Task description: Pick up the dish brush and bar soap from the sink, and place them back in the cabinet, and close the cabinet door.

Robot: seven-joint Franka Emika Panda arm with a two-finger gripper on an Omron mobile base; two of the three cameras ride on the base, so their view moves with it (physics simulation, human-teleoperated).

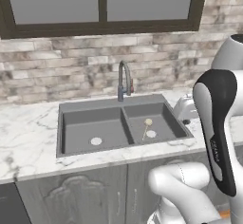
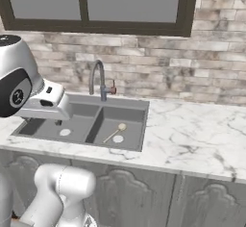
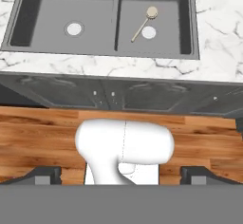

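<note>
While the arm stands tall at the lower right of the left base view, the sink lies ahead of it, set into the marble worktop under the window. The dish brush rests in the right basin, its pale round head toward the back wall and its thin handle running down toward the front rim, ending beside the silver drain. The faucet rises at the back rim, over the divider.

From the right base view, the same brush lies on the floor of the right basin, head toward the back and right, handle slanting toward the divider. The hand hangs over the floor in front of the worktop, short of the sink, and the brush sits to the right of it and lower.

Looking down through the hand view, the two dark tips of the pincer sit far apart at the bottom corners, spread as wide as they go with nothing between them. The brush lies well ahead, in the right basin, its long axis on a diagonal (head up and right, handle tip down and left). I judge the coming move must carry the hand forward, rightward and down, with the tips turned across that handle. I cannot make out the bar soap in either basin.
</note>
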